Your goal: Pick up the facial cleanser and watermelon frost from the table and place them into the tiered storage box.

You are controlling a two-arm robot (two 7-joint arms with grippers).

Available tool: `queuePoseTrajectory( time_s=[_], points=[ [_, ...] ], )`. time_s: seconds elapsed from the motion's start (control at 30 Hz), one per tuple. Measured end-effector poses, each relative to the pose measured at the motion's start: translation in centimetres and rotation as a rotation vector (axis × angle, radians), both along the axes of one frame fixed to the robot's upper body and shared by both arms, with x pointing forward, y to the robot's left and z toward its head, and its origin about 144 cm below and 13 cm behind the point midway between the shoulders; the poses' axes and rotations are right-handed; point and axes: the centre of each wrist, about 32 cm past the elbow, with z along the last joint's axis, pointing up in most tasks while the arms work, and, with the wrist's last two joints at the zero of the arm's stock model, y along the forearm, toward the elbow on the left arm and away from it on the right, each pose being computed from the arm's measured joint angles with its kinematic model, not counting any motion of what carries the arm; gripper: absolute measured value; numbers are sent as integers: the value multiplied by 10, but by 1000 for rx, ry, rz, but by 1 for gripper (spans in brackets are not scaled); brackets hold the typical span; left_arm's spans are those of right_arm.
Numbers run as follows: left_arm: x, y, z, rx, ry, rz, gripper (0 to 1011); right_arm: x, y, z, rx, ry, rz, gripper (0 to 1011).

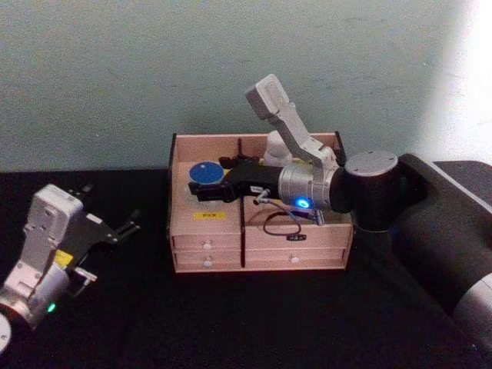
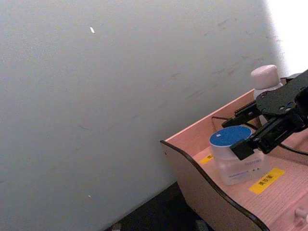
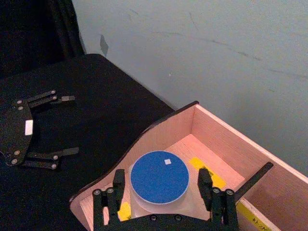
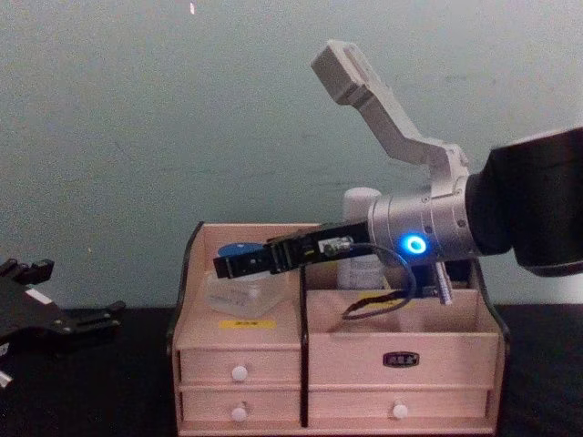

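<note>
The task looks nearly finished: the white bottle [image 1: 275, 146] already stands upright in the organiser's [image 1: 323, 254] back right compartment, its rounded cap rising above the rim, and the blue-lidded jar [image 1: 205, 174] sits on the floor of the front left compartment, near the organiser's left wall. The right gripper [image 3: 163, 185] reaches in over the organiser from the right with its fingers spread on either side of the jar, a visible gap between each pad and the jar's wall, so the jar seems released and resting on the wood; what remains is probably just to draw the arm out. The left gripper [image 1: 123, 228] hangs over the black table [image 1: 254, 323] near its left edge, fingers apart and holding nothing. The organiser is pale pinkish wood with dark curved side edges, yellow labels on its steps and small white knobs on three drawers across the front. The jar is squat clear plastic with a flat round lid of bright matte blue; the bottle is smooth, slim and cylindrical. The table cover is a dull black.
</note>
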Motion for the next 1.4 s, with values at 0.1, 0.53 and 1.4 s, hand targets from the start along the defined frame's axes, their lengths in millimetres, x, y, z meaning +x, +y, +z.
queuePoseTrajectory(
  time_s=[0.1, 0.53, 1.4],
  points=[
    [0, 0, 0, 0, 0, 0, 1001, 0, 0, 0, 0, 0, 0, 1002],
    [0, 0, 0, 0, 0, 0, 1001, -1, -2, 0, 12, -1, 0, 1002],
    [0, 0, 0, 0, 0, 0, 1001, -58, -73, 16, 158, -230, -237, 1002]
  ],
)
